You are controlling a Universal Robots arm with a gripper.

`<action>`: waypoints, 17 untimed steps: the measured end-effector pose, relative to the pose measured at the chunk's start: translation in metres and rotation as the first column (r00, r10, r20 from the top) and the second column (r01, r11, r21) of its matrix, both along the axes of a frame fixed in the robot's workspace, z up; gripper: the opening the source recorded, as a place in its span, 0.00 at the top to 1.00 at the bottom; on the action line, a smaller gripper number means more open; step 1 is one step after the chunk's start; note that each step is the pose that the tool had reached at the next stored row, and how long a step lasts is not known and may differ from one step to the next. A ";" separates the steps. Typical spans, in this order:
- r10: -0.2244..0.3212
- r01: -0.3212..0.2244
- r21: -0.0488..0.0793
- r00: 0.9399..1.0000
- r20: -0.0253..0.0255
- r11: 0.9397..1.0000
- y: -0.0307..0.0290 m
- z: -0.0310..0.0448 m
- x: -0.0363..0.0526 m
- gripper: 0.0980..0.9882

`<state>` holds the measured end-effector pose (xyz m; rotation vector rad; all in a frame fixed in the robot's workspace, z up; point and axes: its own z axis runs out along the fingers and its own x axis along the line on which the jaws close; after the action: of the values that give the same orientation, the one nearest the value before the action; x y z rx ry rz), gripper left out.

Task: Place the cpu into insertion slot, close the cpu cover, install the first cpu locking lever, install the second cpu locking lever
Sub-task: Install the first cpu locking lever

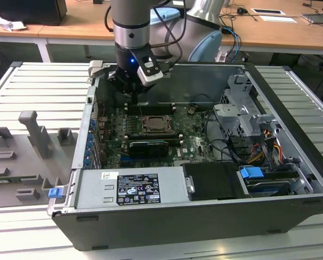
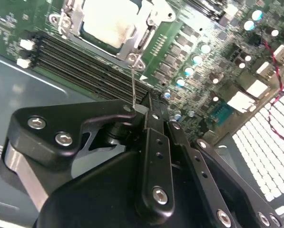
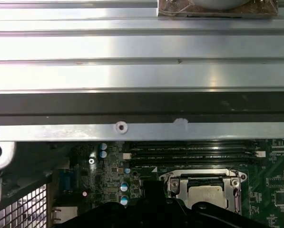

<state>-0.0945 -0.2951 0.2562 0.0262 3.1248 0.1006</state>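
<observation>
The pale silver cpu [image 2: 106, 26] lies in the insertion slot [image 1: 156, 125] on the green board. The silver cpu cover [image 2: 142, 38] is down over it, framing the chip. In the first wrist view the cpu [image 3: 206, 194] sits inside the cover [image 3: 179, 186]. A thin wire locking lever [image 2: 133, 83] rises from the socket's corner to my fingertips. My gripper [image 2: 141, 111] is shut on the lever's free end, above the memory slots [image 2: 75, 61]. In the exterior view my gripper [image 1: 135, 97] hangs just behind the socket, near the case's rear wall.
The open case holds a power supply [image 1: 134, 187] at the front, a drive cage [image 1: 242, 108] with cables on the exterior view's right, and a long black card [image 1: 147, 147] before the socket. Grey fixtures [image 1: 37, 135] stand on the ribbed table. The case wall [image 3: 142, 47] is close behind the gripper.
</observation>
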 end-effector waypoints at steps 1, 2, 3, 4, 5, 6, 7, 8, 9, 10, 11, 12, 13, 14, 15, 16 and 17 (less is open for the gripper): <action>0.000 0.000 0.000 1.000 0.000 1.000 0.0000 0.0000 0.0025 0.99; 0.000 0.000 0.000 1.000 0.000 1.000 0.0000 0.0000 0.0047 0.99; 0.000 0.000 0.000 1.000 0.000 1.000 0.0000 -0.0001 0.0081 0.99; 0.000 0.000 0.000 1.000 0.000 1.000 0.0000 -0.0001 0.0104 0.99; 0.000 0.000 0.000 1.000 0.000 1.000 0.0000 -0.0001 0.0124 0.99; 0.000 0.000 0.000 1.000 0.000 1.000 0.0000 -0.0001 0.0145 0.99; 0.000 0.000 0.000 1.000 0.000 1.000 0.0000 -0.0001 0.0165 0.99; 0.000 0.000 0.000 1.000 0.000 1.000 0.0000 -0.0001 0.0180 0.99; 0.000 0.000 0.000 1.000 0.000 1.000 0.0000 -0.0001 0.0201 0.99; 0.000 0.000 0.000 1.000 0.000 1.000 0.0000 -0.0002 0.0218 0.99; 0.000 0.000 0.000 1.000 0.000 1.000 0.0000 -0.0002 0.0243 0.99; 0.000 0.000 0.000 1.000 0.000 1.000 0.0000 -0.0002 0.0253 0.99; 0.000 0.000 0.000 1.000 0.000 1.000 0.0000 -0.0002 0.0264 0.99; 0.000 0.000 0.000 1.000 0.000 1.000 0.0000 -0.0004 0.0274 0.99; 0.000 0.000 0.000 1.000 0.000 1.000 0.0000 -0.0005 0.0279 0.99; 0.000 0.000 0.000 1.000 0.000 1.000 0.0000 -0.0006 0.0287 0.99; 0.000 0.000 0.000 1.000 0.000 1.000 0.0000 -0.0010 0.0299 0.99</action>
<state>-0.0646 -0.2951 0.2552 0.0262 3.1247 0.1007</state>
